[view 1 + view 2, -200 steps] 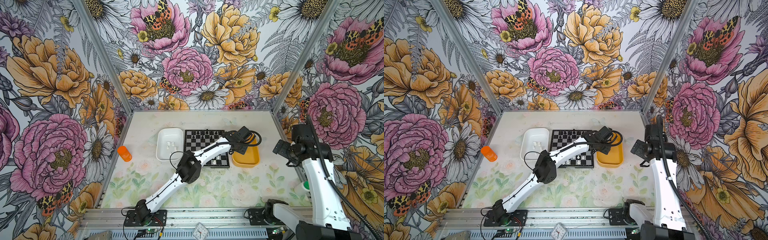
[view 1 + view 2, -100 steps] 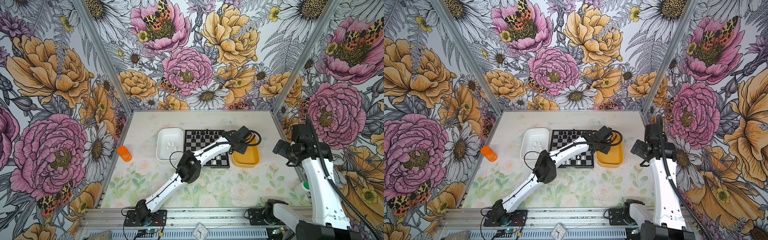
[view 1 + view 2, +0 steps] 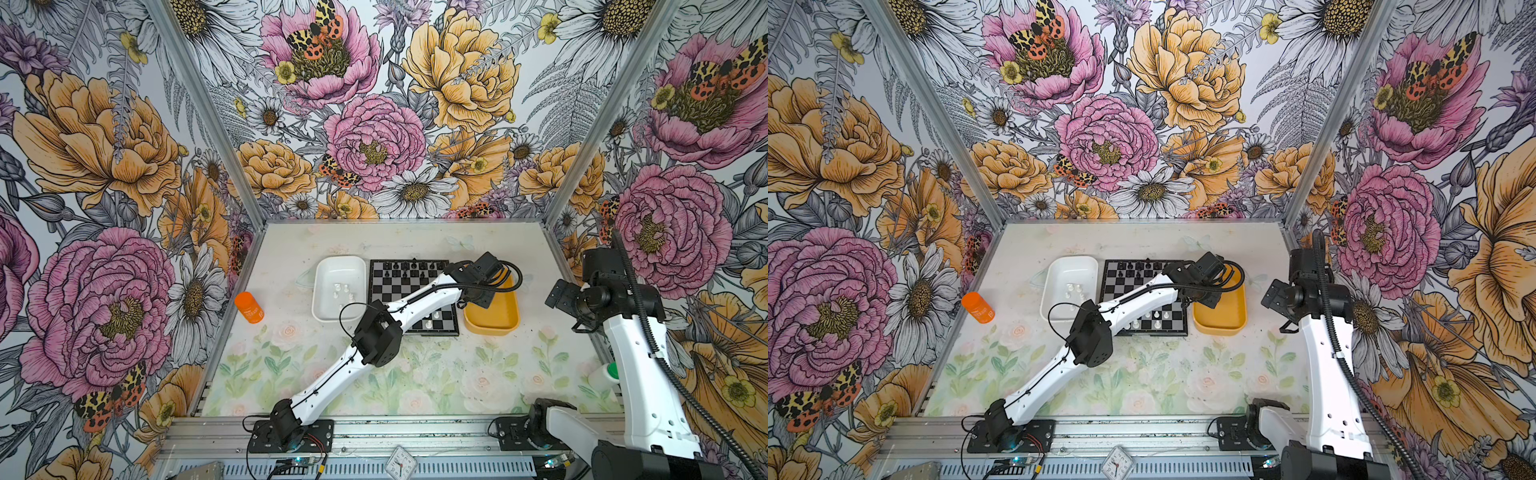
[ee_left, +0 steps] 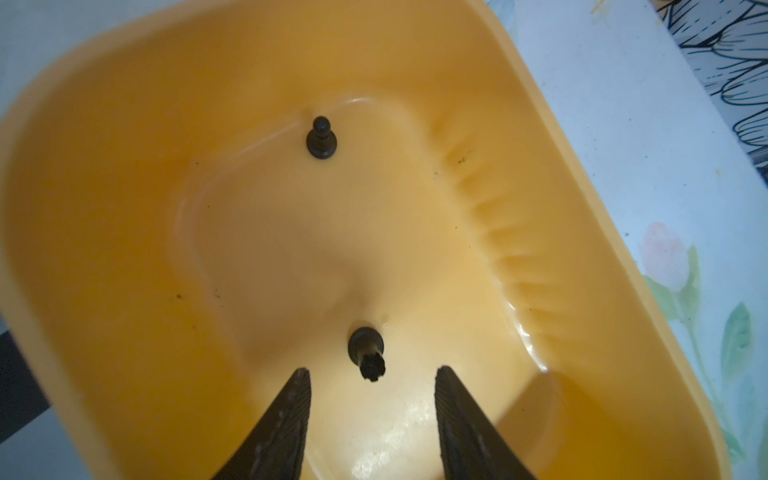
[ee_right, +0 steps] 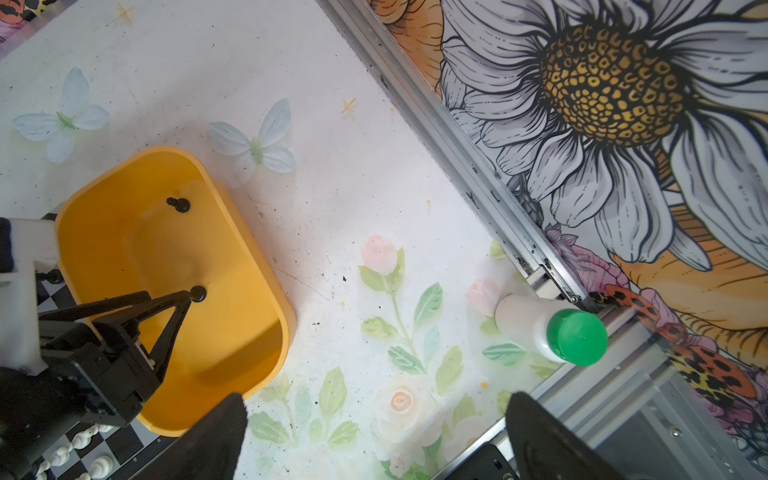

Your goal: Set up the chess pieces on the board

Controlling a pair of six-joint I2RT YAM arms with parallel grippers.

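The board (image 3: 409, 291) lies between two trays, with black chess pieces (image 3: 411, 266) in its far rows and white ones (image 3: 1150, 324) near its front edge. My left gripper (image 4: 371, 372) reaches over the board into the yellow tray (image 4: 124, 208) and is open. A black crowned piece (image 4: 365, 343) stands just ahead of its fingertips, touching neither. A black pawn (image 4: 321, 139) stands farther off in the same tray. In the right wrist view that gripper (image 5: 189, 295) is beside the crowned piece (image 5: 198, 293). My right gripper (image 5: 374, 409) hangs open and empty, high at the right side (image 3: 559, 293).
A white tray (image 3: 340, 261) left of the board holds several white pieces (image 3: 343, 291). An orange bottle (image 3: 248, 306) stands at the left wall. A white bottle with a green cap (image 5: 552, 328) stands by the right rail. The left arm (image 3: 415, 303) crosses the board's near right part.
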